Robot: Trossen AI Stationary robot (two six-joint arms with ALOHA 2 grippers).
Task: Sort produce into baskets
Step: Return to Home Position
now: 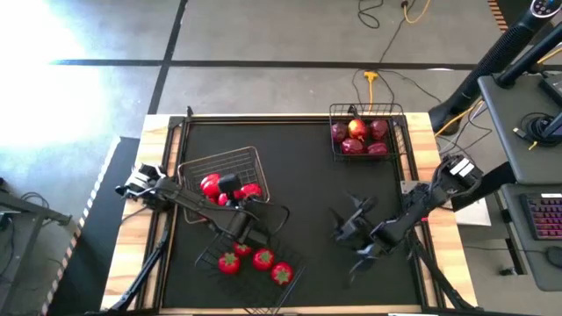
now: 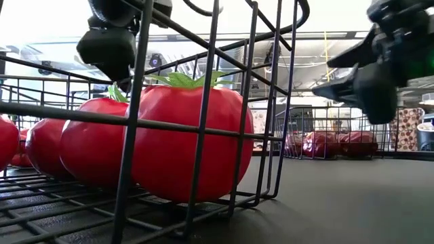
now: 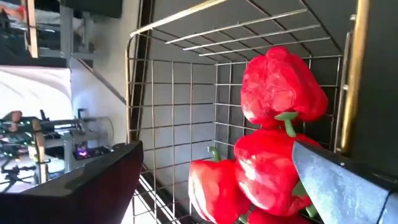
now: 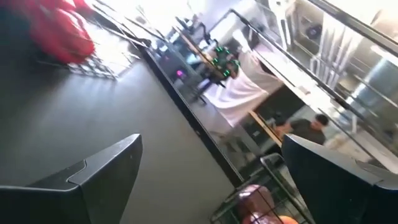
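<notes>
High view alone shows me all three baskets (image 1: 235, 162): apples (image 1: 356, 140) at upper right, peppers (image 1: 211, 185) at centre left under the left gripper (image 1: 230, 186), tomatoes (image 1: 262, 258) at lower left. The right gripper (image 1: 345, 230) hangs at centre right, well apart from the apples. Low view fills with tomatoes behind their basket's mesh. Left wrist view: fingers (image 3: 81, 186) wide, peppers close ahead. Right wrist view: fingers (image 4: 342, 180) wide, holding nothing, over bare mat (image 4: 93, 112).

No text, label, brand or number can be read in any view.
</notes>
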